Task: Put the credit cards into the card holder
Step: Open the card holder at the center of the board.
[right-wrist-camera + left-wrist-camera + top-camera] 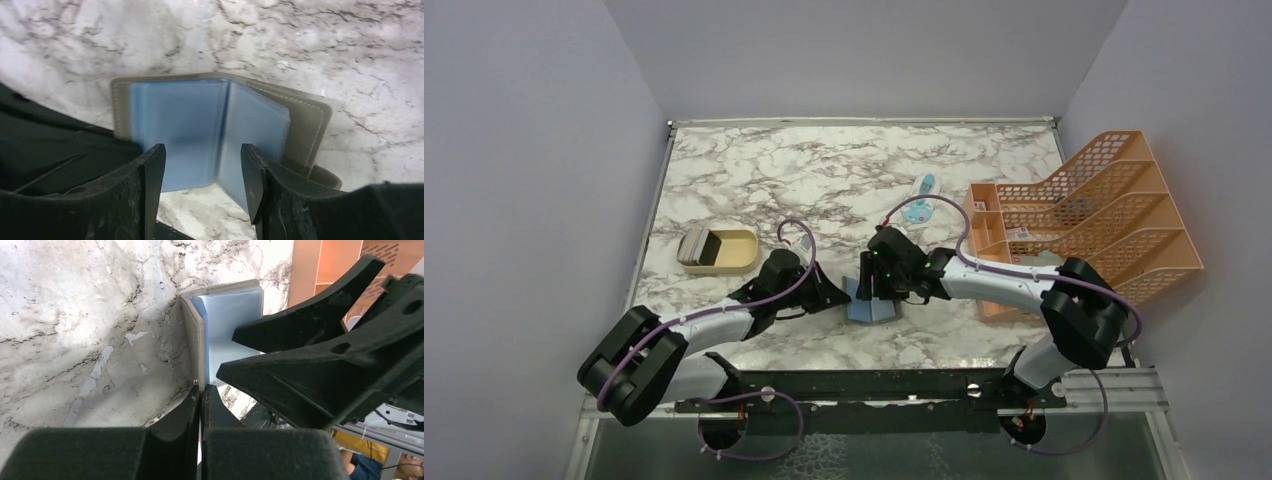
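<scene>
Grey outside and pale blue inside, the wallet (200, 125) lies spread open on the counter (824, 170), close to the middle of its near edge. It sits between the two pincers. There is one wallet. Its clear blue pockets face up, and one grey cover is raised on the left-arm side.

The left pincer (201, 390) is pinched tight on the edge of that raised cover, its fingers pressed together with only the thin cover between them. The left arm lies low, stretched from the near-left corner towards the middle, with its wrist almost level with the counter.

The right pincer (202, 147) stands wide and holds nothing. It is tipped down over the wallet with one finger on each side of the pocket fold. Whether the tips touch the pockets cannot be told. The right arm rises at the near-right corner, bends at the elbow, and runs its forearm leftwards to the wallet.

One tan tray (739, 262) with two compartments sits near the left edge, well apart from the wallet. A pale stack of cards (694, 246) is in its left compartment, too small to count. One orange rack (1124, 200) fills the right edge. One blue-and-white packet (924, 186) lies just beside the rack on its left side.
</scene>
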Robot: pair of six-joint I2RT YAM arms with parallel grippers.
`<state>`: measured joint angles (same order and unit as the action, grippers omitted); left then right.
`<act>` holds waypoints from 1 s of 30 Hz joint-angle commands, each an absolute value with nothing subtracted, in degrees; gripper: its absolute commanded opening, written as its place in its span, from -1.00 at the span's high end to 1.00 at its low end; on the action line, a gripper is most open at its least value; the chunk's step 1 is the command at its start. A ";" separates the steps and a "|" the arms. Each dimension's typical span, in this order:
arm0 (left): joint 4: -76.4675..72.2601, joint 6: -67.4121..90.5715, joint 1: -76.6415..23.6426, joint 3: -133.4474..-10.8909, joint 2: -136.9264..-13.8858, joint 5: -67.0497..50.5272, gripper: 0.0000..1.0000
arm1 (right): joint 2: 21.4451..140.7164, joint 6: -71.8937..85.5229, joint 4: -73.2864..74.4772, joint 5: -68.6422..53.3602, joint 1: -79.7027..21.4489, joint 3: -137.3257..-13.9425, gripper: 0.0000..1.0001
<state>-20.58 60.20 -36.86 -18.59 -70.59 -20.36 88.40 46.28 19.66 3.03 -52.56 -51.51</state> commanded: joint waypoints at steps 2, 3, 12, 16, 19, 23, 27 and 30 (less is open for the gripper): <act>-27.11 63.81 -38.14 -17.54 -72.46 -16.43 1.00 | 90.45 48.69 24.02 9.28 -52.80 -53.30 -0.17; -27.93 64.40 -38.59 -17.35 -73.17 -15.70 1.00 | 90.95 48.96 24.36 9.69 -52.82 -53.56 -0.16; -31.07 65.41 -40.13 -15.91 -74.70 -12.23 1.00 | 94.34 49.41 26.12 12.32 -52.82 -54.54 -0.16; -25.65 64.17 -40.08 -16.38 -72.35 -9.58 0.41 | 95.22 49.25 25.76 11.87 -52.81 -54.57 -0.18; -15.54 61.24 -40.08 -19.43 -70.08 -6.09 -0.08 | 95.61 49.07 25.75 11.87 -52.82 -54.77 -0.21; 0.20 55.69 -40.01 -26.17 -66.15 2.13 -0.31 | 95.91 48.87 25.67 11.83 -52.82 -54.76 -0.22; 12.73 50.53 -38.23 -32.66 -63.82 8.03 -0.55 | 96.30 48.95 25.63 11.37 -52.89 -55.09 -0.25; 19.36 45.58 -34.49 -37.43 -62.94 9.39 -0.80 | 96.66 49.03 26.03 11.81 -53.07 -55.41 -0.28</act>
